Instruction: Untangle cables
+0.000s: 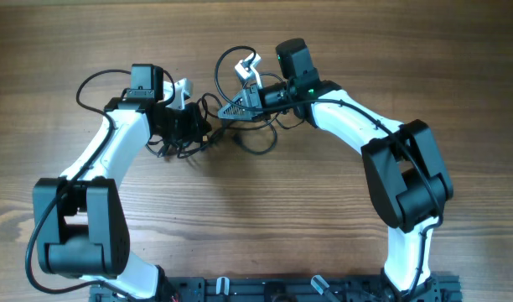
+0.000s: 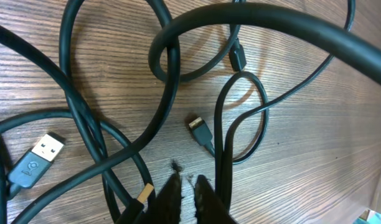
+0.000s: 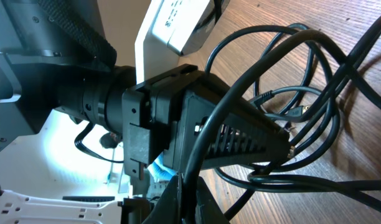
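One table point(image 1: 265, 218), one tangle of cables point(image 1: 227, 124) lying between the arms
Right gripper point(image 3: 184, 199) clamped on a strand, left gripper point(image 2: 186, 196) nearly closed beside a loop, hold unclear; pulling apart now likely to cinch the knot tighter

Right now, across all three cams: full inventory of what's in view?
cables: several, exact count lost in the tangle, black, mid-table between the arms
plug ends: four seen in the left wrist view, dark with metal tips, on the wood
table: one, brown wood grain
base rail: one, black, near edge
arms: two, white and black, one each side
left tool: black, tips nearly together
right tool: black, shut, a cable running out of it
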Robot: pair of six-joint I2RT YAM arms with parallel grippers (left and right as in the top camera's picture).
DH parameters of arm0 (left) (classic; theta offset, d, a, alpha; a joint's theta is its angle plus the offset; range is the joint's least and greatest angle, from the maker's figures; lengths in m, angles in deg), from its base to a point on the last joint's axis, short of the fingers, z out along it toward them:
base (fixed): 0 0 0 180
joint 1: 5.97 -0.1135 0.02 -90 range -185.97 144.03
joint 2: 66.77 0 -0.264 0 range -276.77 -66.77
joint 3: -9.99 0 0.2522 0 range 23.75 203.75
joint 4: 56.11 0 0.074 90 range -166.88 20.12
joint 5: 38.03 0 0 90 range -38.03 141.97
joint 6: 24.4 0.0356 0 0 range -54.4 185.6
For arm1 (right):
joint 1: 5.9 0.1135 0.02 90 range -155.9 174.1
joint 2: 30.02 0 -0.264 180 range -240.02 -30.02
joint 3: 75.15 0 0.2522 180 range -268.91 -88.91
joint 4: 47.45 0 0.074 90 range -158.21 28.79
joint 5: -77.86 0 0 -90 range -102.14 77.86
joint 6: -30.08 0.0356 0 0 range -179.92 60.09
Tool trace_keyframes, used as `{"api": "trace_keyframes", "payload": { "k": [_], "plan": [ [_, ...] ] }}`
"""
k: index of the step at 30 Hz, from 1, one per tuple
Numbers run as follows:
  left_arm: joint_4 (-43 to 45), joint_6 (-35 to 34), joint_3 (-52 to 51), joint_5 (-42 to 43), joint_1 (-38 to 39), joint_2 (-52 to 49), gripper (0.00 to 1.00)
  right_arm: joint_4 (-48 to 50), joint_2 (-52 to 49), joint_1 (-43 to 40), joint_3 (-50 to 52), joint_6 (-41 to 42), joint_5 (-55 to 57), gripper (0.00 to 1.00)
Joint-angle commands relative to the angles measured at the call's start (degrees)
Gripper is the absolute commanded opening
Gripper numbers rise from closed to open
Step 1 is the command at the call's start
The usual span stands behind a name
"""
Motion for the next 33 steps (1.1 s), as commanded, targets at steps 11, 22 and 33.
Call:
{"api": "trace_keyframes", "payload": {
  "k": [11, 22, 33],
  "plan": [
    [-5.14, -2.21, 2.03, 5.14, -0.17, -0.24, 0.67, 0.15, -0.94, -1.9, -0.15, -2.67, -4.83, 0.04],
    [-16.33, -4.46, 4.15, 7.13, 0.37, -1.97, 0.57, 0.07, -0.96, -1.9, -0.15, -2.75, -4.79, 0.04],
    [-14.36, -3.82, 4.11, 6.34, 0.94, -10.21, 0.35, -1.51, -0.94, -1.9, -0.15, -3.19, -4.79, 0.04]
  ]
}}
